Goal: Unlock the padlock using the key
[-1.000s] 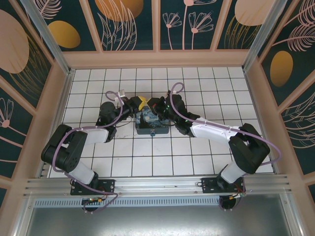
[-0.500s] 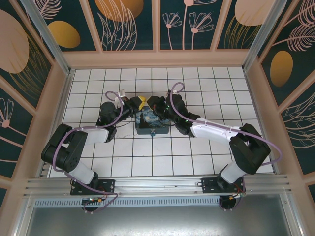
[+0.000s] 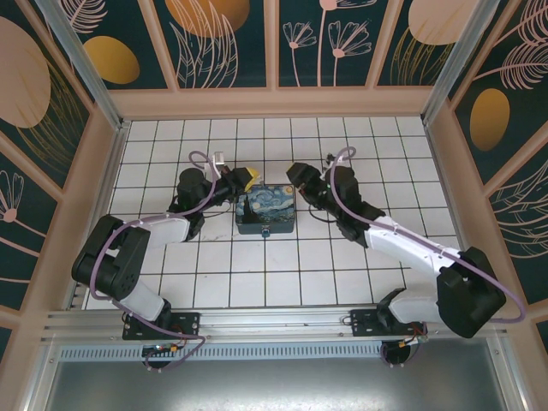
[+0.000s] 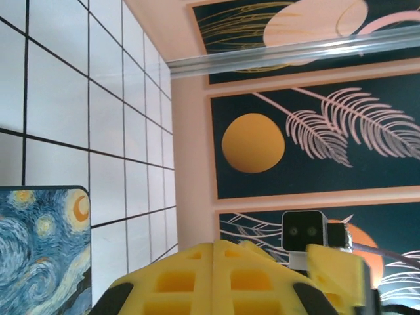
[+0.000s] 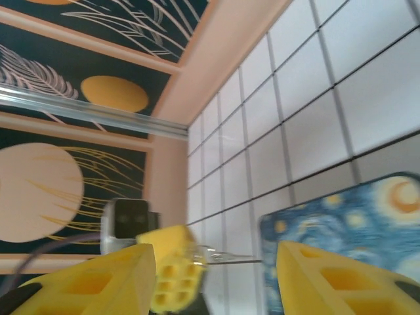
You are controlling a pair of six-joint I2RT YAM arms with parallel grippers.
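My left gripper (image 3: 247, 178) hovers over the far left corner of the painted box (image 3: 266, 208), its yellow fingers pressed together (image 4: 214, 248). From the right wrist, a thin silvery metal piece, apparently the key (image 5: 226, 254), sticks out of the left gripper's fingertips (image 5: 174, 275); it is blurred. My right gripper (image 3: 295, 175) hangs over the box's far right corner. It is open (image 5: 216, 262), with nothing between its fingers. A tiny bluish piece, seemingly the padlock (image 3: 268, 232), sits at the box's near side.
The box with the blue-yellow swirly print (image 4: 39, 249) (image 5: 348, 216) lies mid-floor on white tiles. Peach walls with dark floral panels (image 3: 274, 103) enclose the floor on three sides. Open tiles lie near the arms' bases (image 3: 274, 282).
The right gripper has opened and drawn back to the right, away from the left gripper. The left gripper stays shut and has barely moved.
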